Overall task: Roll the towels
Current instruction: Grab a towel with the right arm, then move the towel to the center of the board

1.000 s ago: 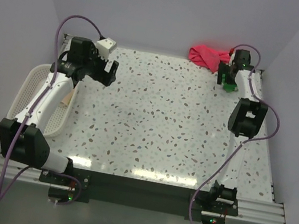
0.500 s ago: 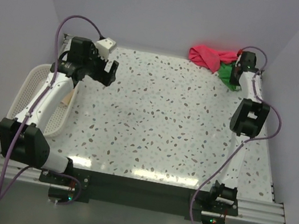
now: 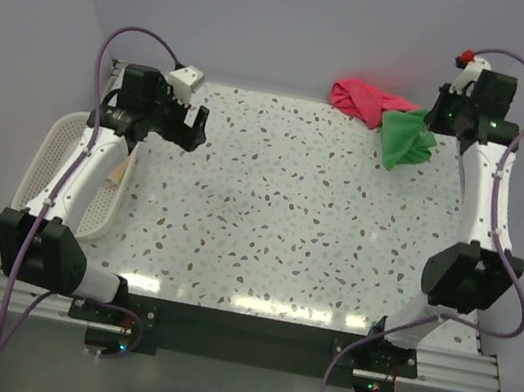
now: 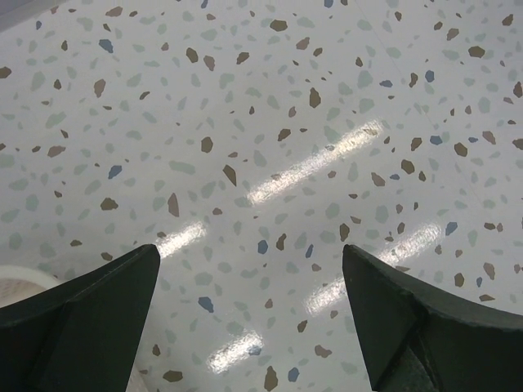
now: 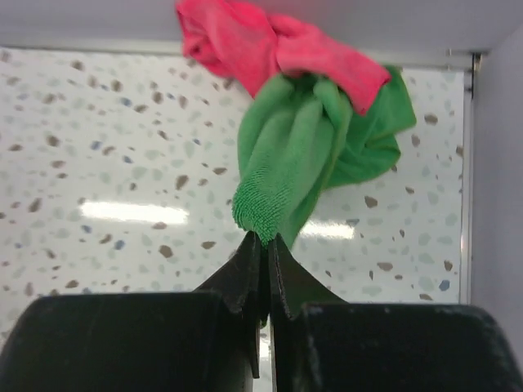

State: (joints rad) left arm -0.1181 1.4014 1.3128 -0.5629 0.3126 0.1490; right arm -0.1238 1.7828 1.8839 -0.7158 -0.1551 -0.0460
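A bright green towel (image 3: pixel 406 140) hangs at the far right corner, its upper edge pinched in my right gripper (image 3: pixel 441 114), which is shut on it. In the right wrist view the green towel (image 5: pixel 298 155) drapes down from the closed fingertips (image 5: pixel 266 238). A crumpled pink-red towel (image 3: pixel 360 98) lies against the back wall, and one end of this pink-red towel (image 5: pixel 270 51) rests over the green one. My left gripper (image 3: pixel 191 125) hovers open above bare tabletop at the far left; nothing sits between its fingers (image 4: pixel 90 314). A bit of peach cloth (image 3: pixel 120 173) shows inside the basket.
A white mesh basket (image 3: pixel 54 154) stands at the left table edge under the left arm. Walls close in the back and both sides. The speckled tabletop (image 3: pixel 268 218) stretches between the two arms.
The right gripper closed on the green towel and rose up and to the right, lifting the towel out from beside the pink-red one. The left arm stayed still.
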